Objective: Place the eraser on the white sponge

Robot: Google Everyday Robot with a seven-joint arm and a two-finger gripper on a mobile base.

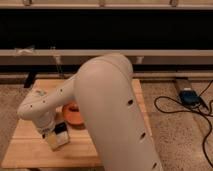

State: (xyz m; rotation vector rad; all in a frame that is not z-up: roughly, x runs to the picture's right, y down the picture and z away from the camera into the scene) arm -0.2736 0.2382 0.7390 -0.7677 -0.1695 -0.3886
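My large white arm (pixel 110 110) reaches down over a wooden table (pixel 30 150), and its end hides much of the scene. My gripper (pixel 51 132) is low over the table's front left part. The small black block there is part of it. The off-white part next to the block belongs to the gripper too. I cannot tell whether the gripper is touching the eraser.
An orange round object (pixel 74 115) lies on the table just right of the gripper. A small pale object (pixel 39 93) sits on the rail behind the table's far left. A blue box with black cables (pixel 190 97) lies on the floor to the right. A dark wall runs behind.
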